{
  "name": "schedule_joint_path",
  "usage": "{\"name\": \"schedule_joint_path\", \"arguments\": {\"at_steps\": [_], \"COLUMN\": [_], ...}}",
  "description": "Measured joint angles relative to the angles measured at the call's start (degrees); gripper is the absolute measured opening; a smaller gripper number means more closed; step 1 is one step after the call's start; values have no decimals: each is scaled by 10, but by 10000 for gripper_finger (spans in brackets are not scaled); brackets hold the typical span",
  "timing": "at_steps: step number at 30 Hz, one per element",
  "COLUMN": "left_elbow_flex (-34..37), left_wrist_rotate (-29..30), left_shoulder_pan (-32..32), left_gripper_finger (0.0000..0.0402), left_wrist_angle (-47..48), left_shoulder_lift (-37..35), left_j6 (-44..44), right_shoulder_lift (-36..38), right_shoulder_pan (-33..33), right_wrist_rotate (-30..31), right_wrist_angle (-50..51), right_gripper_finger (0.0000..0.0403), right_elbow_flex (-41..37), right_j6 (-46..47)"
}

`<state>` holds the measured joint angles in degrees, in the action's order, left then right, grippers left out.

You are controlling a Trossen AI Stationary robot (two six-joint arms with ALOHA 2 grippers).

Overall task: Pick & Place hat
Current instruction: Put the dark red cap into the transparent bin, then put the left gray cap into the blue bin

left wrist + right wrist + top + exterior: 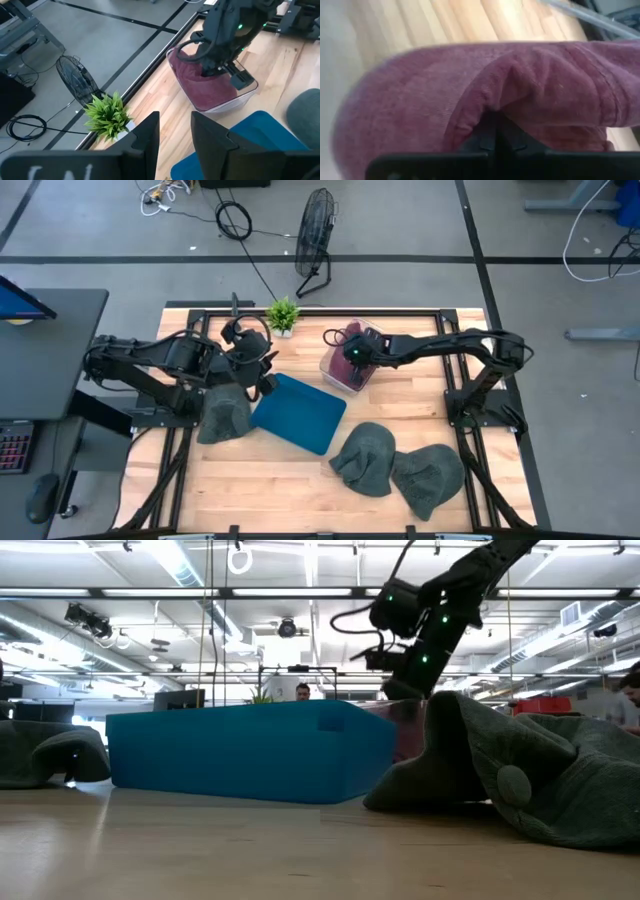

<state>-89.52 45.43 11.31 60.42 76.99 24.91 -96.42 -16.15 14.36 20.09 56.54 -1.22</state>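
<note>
So the right end effector [352,352] sits near the top middle of the high view, down in a clear plastic bin [334,373]. Its fingers are pinched together on the maroon hat [485,100]. The right wrist view is basically all maroon fabric, bunched into a fold right where the dark fingertips meet. From the left wrist view you can see that arm reaching into the bin with the maroon hat [207,90] filling the bottom of it, towards the upper right of that frame.

Left end effector [262,370] is left of centre in the high view, over the edge of a blue tray [300,412], not holding anything. Its two fingers [145,137] stand a little apart along the bottom of its own wrist view, with bare bench visible through the gap.

Other stuff on the wooden bench [270,480]: one grey beanie [224,415] right beside the tray's left side, two more grey hats [400,465] touching each other at the lower right, and a small potted plant [283,314] at the top edge. A floor fan [315,235] stands past the bench.
</note>
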Motion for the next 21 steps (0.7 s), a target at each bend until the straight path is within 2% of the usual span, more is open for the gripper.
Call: {"name": "schedule_joint_path", "arguments": {"at_steps": [7,11,18,21], "left_elbow_flex": [0,0,0,0], "left_wrist_rotate": [0,0,0,-4], "left_shoulder_pan": [0,0,8,18], "left_gripper_finger": [115,115,115,115], "left_wrist_angle": [0,5,18,70], "left_shoulder_lift": [0,0,-4,-3], "left_j6": [0,0,11,41], "right_shoulder_lift": [0,28,103,133], "right_shoulder_pan": [-1,6,25,35], "right_wrist_rotate": [-2,-10,-8,-5], "right_wrist_angle": [6,71,196,228], "right_gripper_finger": [0,4,52,82], "right_elbow_flex": [-1,23,105,129], "right_j6": [8,8,2,-1]}}
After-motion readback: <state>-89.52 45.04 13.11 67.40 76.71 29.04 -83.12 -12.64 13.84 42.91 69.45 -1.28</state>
